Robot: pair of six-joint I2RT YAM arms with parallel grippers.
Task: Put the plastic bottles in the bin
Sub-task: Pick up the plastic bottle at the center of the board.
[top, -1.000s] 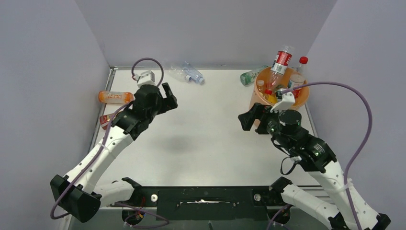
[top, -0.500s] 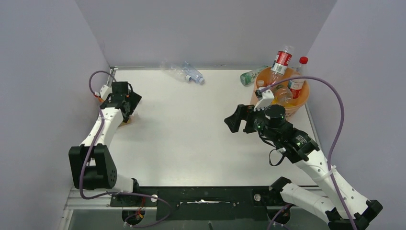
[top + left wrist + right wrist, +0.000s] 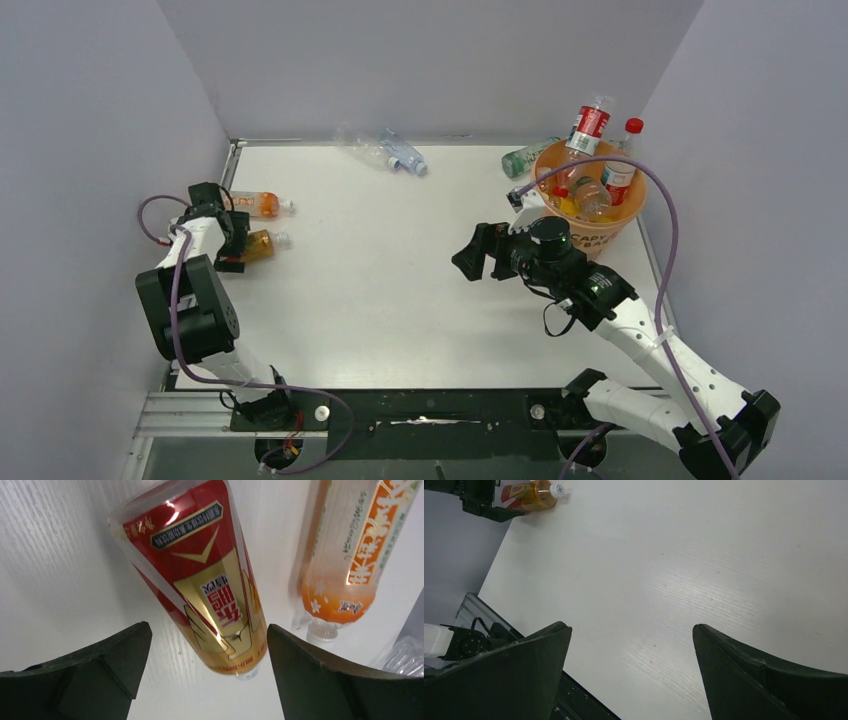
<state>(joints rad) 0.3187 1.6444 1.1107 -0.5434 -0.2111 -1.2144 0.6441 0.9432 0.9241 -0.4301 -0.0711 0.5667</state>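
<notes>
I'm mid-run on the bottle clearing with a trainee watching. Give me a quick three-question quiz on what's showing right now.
1. True or false: the left claw stands open astride the red-and-gold bottle, which lies beside an orange bottle.
2. The bin stands at the table's: A) far right, B) far left, C) near edge.
3. What does the right claw hold?
Key: 1 true; 2 A; 3 nothing, it is open over bare table.

The red-and-gold bottle (image 3: 200,580) carries upside-down Chinese characters, 东鹏; the orange bottle (image 3: 360,545) bears white Chinese lettering, unreadable; dark print on the bin (image 3: 610,230) is too small
</notes>
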